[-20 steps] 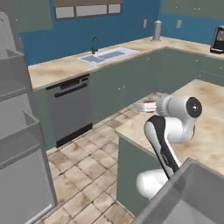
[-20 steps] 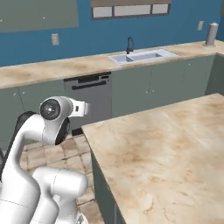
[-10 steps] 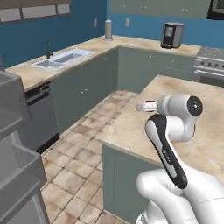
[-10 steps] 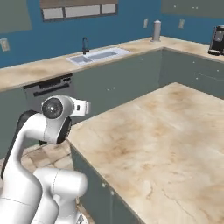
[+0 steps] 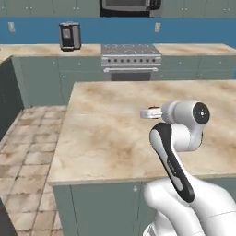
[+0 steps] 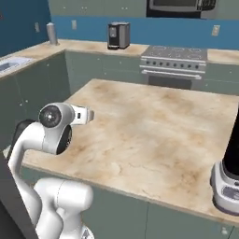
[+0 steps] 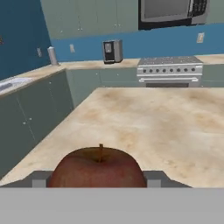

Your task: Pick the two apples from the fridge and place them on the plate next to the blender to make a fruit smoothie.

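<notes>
One reddish-brown apple [image 7: 98, 168] with a short stem sits low in the hand view, and my gripper [image 7: 98, 176] is shut on it, a grey finger [image 7: 40, 179] on each side. In the left base view the gripper [image 5: 148, 113] hangs over the beige island counter [image 5: 106, 138]; in the right base view the gripper [image 6: 89, 115] is above the island's left part. The blender [image 6: 228, 179], a black jug on a light grey base, stands at the island's near edge, well right of my hand. The plate, the fridge and the second apple are out of view.
A steel stove [image 5: 130, 56] stands behind the island with a microwave [image 7: 173, 12] above it. A coffee machine [image 5: 69, 36] is on the back counter, with a sink [image 7: 8, 84] on the left counter. Tiled floor [image 5: 25, 147] runs left of the island.
Both base views have swung round from the sink counter to the island and stove, so the camera moved. The arm keeps its folded pose.
</notes>
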